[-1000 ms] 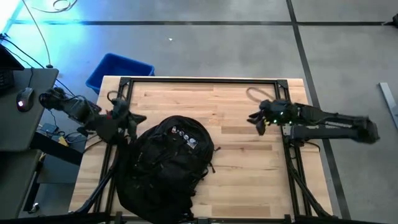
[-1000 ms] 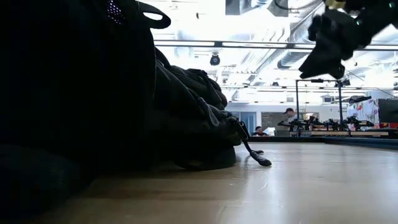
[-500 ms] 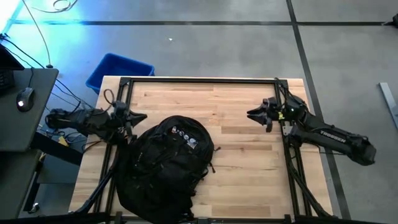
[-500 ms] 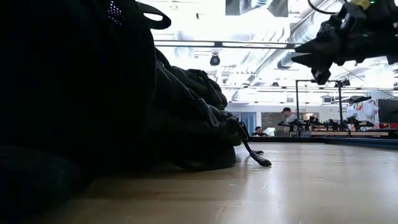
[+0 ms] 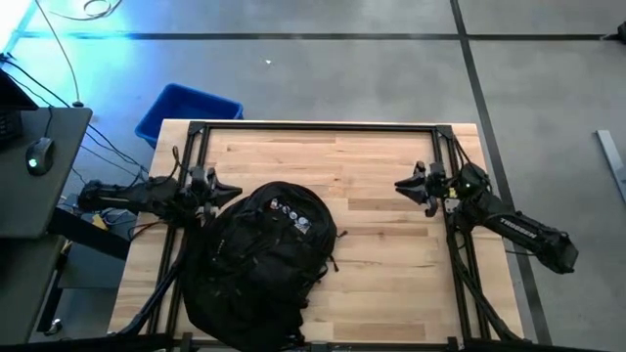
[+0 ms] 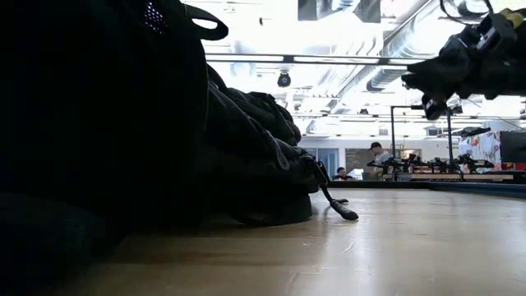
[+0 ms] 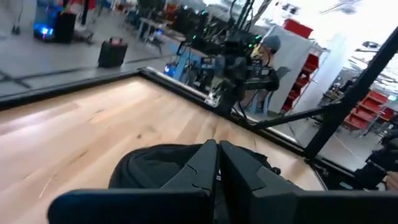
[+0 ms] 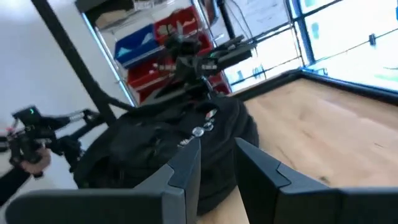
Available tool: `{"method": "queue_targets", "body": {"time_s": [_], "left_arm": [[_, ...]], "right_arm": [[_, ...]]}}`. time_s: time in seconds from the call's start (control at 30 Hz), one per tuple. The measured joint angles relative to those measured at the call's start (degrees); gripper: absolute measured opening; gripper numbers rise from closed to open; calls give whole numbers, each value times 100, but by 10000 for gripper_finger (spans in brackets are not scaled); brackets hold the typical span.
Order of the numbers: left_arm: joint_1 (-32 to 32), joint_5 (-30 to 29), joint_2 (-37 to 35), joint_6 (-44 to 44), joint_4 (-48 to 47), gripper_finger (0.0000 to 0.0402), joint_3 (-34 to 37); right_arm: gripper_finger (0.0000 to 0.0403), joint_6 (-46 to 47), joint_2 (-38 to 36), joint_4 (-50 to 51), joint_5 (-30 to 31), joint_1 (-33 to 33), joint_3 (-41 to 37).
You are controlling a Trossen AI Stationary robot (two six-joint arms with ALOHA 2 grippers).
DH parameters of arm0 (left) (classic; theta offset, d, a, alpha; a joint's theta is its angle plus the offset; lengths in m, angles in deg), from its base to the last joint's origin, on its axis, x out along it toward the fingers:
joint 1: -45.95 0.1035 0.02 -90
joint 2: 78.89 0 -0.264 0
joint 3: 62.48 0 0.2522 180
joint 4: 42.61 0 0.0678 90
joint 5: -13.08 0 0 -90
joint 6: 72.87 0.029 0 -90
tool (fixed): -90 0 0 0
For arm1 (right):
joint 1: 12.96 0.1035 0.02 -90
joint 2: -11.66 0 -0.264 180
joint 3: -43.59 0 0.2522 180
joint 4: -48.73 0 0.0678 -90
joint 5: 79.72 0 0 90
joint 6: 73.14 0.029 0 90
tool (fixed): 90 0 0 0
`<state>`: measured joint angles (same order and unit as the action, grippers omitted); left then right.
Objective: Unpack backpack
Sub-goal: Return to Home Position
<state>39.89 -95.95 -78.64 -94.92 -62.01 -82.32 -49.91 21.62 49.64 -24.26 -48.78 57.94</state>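
Observation:
The black backpack (image 5: 264, 259) lies flat on the left half of the wooden table, its row of small pins (image 5: 290, 215) facing up. A strap end (image 6: 341, 210) trails from it onto the wood. My left gripper (image 5: 233, 189) is shut and points level just past the backpack's far left edge; its wrist view shows the fingers (image 7: 217, 155) over the black fabric (image 7: 155, 165), and no touch is visible. My right gripper (image 5: 399, 185) stands open by a narrow gap at the table's right side, level, pointing at the backpack (image 8: 155, 143) from well away.
A black frame rail (image 5: 313, 125) runs round the table's edges. A blue bin (image 5: 186, 110) stands on the floor beyond the far left corner. Bare wood (image 5: 381, 254) lies between the backpack and the right arm. A person (image 6: 382, 152) shows in the room behind.
Both arms have moved. My left gripper has come down and edged toward the backpack's far edge. My right gripper has tipped from pointing down to level, and its arm has swung toward the near edge. The backpack has not moved.

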Motion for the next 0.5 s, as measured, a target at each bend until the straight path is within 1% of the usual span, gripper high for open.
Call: {"method": "queue_targets", "body": {"time_s": [0.03, 0.13, 0.23, 0.3, 0.37, 0.4, 0.43, 0.5], "left_arm": [[79, -10, -4, 74, 237, 0, 133], [340, 211, 16, 132, 803, 0, 525], [632, 281, 175, 273, 921, 0, 538], [797, 200, 211, 448, 911, 0, 543], [919, -27, 243, 694, 939, 0, 539], [951, -172, 264, 802, 880, 0, 539], [960, -229, 313, 873, 892, 0, 537], [981, -193, 395, 877, 884, 0, 537]], "right_arm": [[78, -79, -42, 116, 264, 11, 1], [78, -248, -37, 226, 1401, 107, -3], [78, -530, -25, 195, 2753, 269, -3], [78, -679, -25, 360, 3429, 371, -3], [78, -714, -13, 651, 3793, 431, -3], [78, -651, 5, 855, 3856, 446, -3], [78, -568, 12, 1098, 3851, 449, -3], [78, -505, 86, 1175, 3663, 449, 2]]}}
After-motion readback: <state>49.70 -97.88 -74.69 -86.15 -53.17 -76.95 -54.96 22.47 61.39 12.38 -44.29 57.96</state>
